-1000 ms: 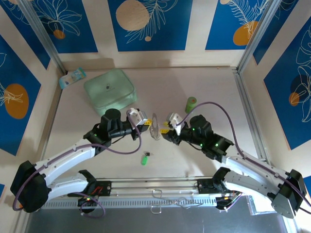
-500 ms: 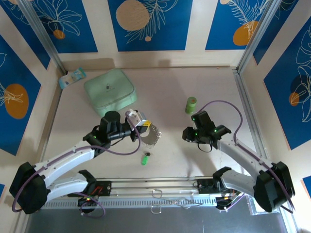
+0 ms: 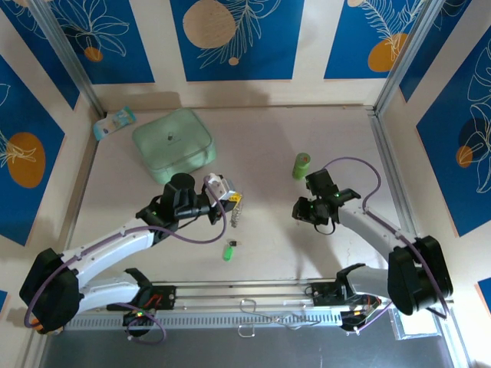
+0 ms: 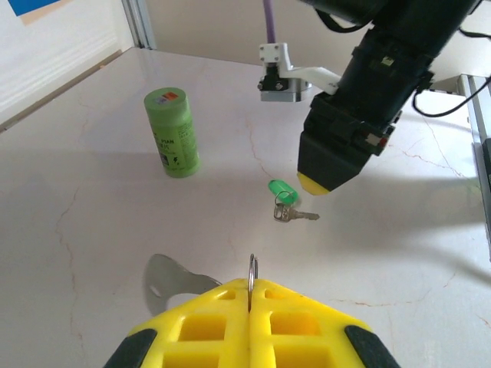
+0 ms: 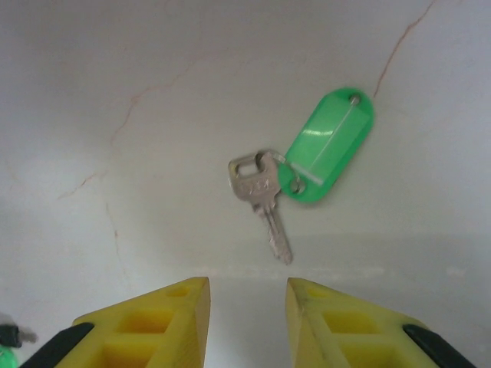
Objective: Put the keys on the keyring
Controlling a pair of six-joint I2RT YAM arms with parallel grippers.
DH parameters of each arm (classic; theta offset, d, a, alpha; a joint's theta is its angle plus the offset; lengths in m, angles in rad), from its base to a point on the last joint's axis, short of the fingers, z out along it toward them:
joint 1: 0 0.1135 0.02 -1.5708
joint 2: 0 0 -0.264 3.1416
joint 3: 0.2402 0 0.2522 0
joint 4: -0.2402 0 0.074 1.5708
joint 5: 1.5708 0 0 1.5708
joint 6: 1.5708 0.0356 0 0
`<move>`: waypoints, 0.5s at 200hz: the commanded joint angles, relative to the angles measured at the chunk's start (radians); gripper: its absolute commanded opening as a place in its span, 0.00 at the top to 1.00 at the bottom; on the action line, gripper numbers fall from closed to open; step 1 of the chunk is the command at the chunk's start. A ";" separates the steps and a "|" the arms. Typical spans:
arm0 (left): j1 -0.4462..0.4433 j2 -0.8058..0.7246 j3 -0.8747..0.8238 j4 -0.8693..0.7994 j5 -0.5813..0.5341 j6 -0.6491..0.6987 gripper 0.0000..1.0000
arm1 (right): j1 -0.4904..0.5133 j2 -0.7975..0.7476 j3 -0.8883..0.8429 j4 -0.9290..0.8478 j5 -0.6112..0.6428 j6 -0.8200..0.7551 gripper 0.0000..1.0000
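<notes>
Step in hand: picking up a key, ring at the ready.
Spare key [image 3: 229,250] lies loose nearest; left claw [image 4: 252,290] is clamped on ring [image 4: 252,270], edge-up; right claw [image 5: 247,285], part-open, is poised over tagged key [image 5: 263,198] and likely must lower and close; cylinder [image 3: 301,165] and box [image 3: 173,143] beyond obstruct nothing.

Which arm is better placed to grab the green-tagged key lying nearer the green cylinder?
Right. The right tool is open and poised just over that key, while the left tool is shut on the keyring.
</notes>
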 commanded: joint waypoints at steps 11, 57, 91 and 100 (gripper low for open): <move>0.002 -0.008 0.036 0.027 0.018 0.020 1.00 | -0.052 0.093 0.077 0.053 -0.028 -0.087 0.67; 0.002 -0.007 0.033 0.029 0.021 0.024 1.00 | -0.061 0.198 0.135 0.044 -0.003 -0.100 0.66; 0.003 -0.011 0.023 0.049 0.006 0.014 1.00 | -0.058 0.226 0.130 0.050 0.001 -0.065 0.67; 0.003 -0.014 0.020 0.051 -0.010 0.010 1.00 | -0.054 0.222 0.129 0.049 0.005 -0.061 0.67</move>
